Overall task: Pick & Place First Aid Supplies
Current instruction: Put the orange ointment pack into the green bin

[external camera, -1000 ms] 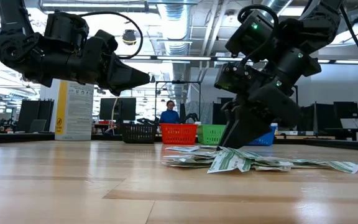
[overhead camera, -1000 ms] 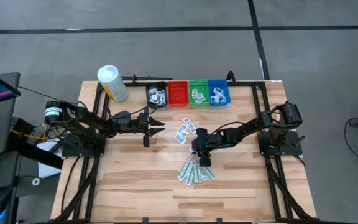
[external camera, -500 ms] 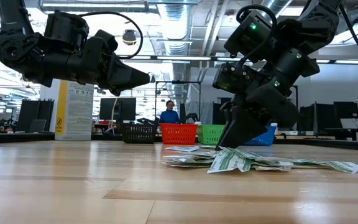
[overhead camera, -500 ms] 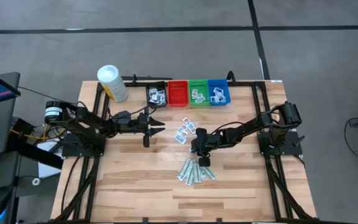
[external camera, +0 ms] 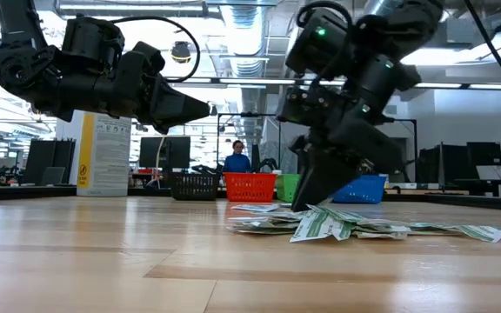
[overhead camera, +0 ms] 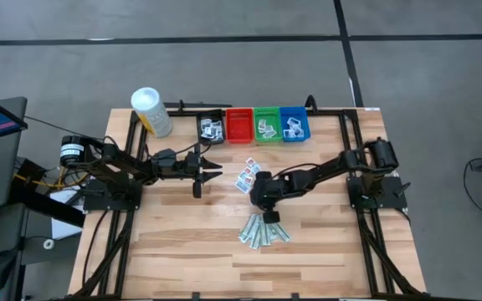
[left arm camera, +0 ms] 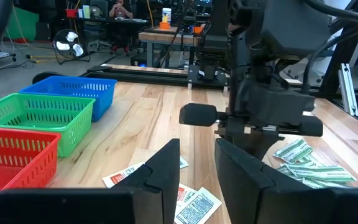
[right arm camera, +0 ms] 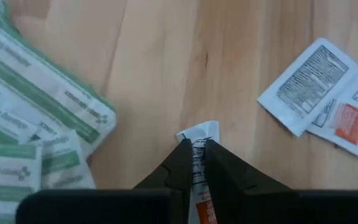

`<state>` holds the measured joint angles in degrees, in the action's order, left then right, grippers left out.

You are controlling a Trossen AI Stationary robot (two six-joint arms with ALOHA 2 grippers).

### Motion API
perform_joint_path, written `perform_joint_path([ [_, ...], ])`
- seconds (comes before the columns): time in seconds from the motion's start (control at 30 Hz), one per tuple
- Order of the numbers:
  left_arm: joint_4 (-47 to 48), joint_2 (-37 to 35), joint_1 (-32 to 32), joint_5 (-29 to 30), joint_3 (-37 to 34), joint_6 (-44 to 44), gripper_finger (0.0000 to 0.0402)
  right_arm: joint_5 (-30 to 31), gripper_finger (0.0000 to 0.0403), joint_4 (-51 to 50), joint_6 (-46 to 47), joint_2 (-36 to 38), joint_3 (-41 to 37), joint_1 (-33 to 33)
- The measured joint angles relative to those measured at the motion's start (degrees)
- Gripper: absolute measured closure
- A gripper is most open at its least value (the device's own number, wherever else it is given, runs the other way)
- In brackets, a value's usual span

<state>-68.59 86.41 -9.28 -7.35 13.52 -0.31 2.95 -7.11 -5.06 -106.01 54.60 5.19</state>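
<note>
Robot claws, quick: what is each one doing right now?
Left gripper: open, holding nothing, hovering above the table.
Right gripper: shut on a small white packet with red print, beside the green strips.

The right gripper (overhead camera: 265,207) has shifted toward nine o'clock and lifted, pinching a white packet (right arm camera: 199,144) off the table (overhead camera: 174,242).
</note>
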Motion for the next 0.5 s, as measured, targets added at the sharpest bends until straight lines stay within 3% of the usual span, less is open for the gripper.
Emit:
perform_joint_path([
  [0.5, 0.0, 0.0, 0.0, 0.0, 0.0, 0.0, 0.0300, 0.3, 0.0368, -6.2, -4.4, 0.2, 11.1, -7.9],
])
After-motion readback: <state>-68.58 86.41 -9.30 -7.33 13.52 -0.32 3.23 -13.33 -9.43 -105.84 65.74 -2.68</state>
